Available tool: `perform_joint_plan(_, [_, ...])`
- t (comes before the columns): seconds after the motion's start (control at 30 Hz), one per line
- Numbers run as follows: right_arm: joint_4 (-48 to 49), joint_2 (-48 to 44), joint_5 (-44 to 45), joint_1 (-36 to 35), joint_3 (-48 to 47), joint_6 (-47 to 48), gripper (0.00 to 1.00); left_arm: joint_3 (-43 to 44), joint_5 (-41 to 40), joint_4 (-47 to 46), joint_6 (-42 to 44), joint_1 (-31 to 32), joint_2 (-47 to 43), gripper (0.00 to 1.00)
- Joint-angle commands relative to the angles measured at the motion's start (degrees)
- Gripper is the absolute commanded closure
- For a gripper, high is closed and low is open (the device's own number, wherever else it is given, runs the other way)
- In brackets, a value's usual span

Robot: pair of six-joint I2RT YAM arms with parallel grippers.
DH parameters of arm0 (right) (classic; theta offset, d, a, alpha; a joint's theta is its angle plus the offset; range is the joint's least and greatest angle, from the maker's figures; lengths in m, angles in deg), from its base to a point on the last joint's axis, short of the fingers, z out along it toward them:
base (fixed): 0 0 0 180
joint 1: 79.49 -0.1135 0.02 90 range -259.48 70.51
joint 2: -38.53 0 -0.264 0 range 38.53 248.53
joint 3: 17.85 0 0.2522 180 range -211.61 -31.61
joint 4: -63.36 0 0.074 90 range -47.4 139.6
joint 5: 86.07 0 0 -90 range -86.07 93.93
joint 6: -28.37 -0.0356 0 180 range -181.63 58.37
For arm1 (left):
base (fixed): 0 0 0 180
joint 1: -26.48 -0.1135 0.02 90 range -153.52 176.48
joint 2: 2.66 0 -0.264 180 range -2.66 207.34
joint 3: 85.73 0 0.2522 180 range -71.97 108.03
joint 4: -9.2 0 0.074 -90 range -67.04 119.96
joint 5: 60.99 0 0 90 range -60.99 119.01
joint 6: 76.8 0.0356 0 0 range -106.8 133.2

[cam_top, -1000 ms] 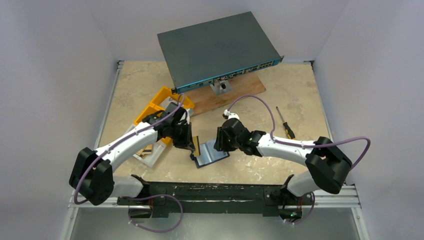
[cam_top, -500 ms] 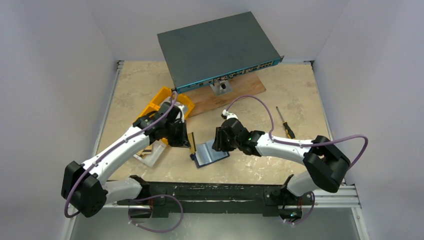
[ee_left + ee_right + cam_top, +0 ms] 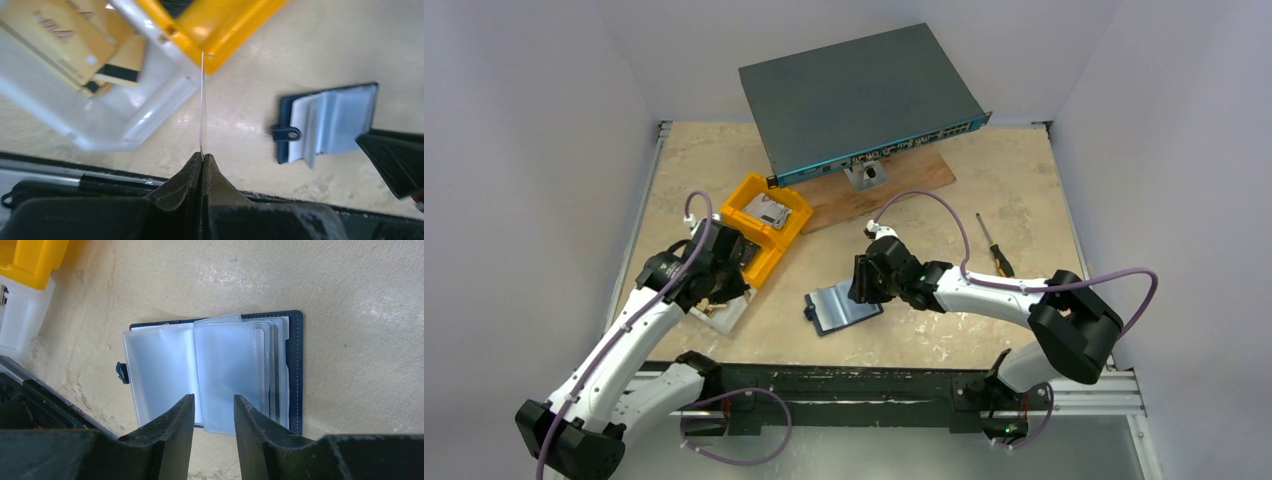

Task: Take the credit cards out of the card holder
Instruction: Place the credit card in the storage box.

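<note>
The holder (image 3: pixel 296 370) lies nearest the bases. It is open and flat on the surface (image 3: pixel 350 315), with its clear sleeves (image 3: pixel 160 365) fanned upward. The right tool (image 3: pixel 214 402) stands half spread at the sleeves' near edge and grasps nothing. I cannot tell whether its tips touch, but it seems placed to steady the holder. No card shows in the top sleeves.

To the left, the left tool (image 3: pixel 202 159) is clenched on one card (image 3: pixel 202 100). It pinches the card by an end, so the card stands on edge, a thin line in the wrist view. The card hangs where the white tray (image 3: pixel 150 117) meets the yellow bin (image 3: pixel 225 30). Tan cards (image 3: pixel 60 37) lie in the tray, so this is likely the drop-off spot.

Farther back are a screwdriver (image 3: pixel 996 247) and a network switch (image 3: pixel 854 90).
</note>
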Motion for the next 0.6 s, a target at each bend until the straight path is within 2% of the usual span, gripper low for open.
perform_joint_plan(0.0, [2.4,-0.8,-0.5,0.2,-1.7,1.9,0.66,0.9,-13.3,9.2,-5.4,-3.3,-2.3,1.00])
perform_joint_plan(0.13, [3.1,-0.9,-1.6,0.2,-1.0,2.4,0.66,0.7,-16.0,8.7,-4.0,-8.5,-1.5,1.00])
perform_joint_plan(0.3, [3.1,-1.5,-1.7,0.2,-0.9,2.8,0.67,-0.3,-14.0,3.2,-0.8,-13.6,2.7,1.00])
perform_joint_plan(0.5, [2.8,-2.6,-1.7,0.2,-1.0,3.3,0.66,-1.2,-13.0,-1.1,-1.2,-17.1,7.5,1.00])
perform_joint_plan(0.57, [2.8,-2.7,-1.8,0.2,-0.9,3.3,0.67,-1.3,-13.0,-1.8,-1.6,-18.1,8.2,0.95])
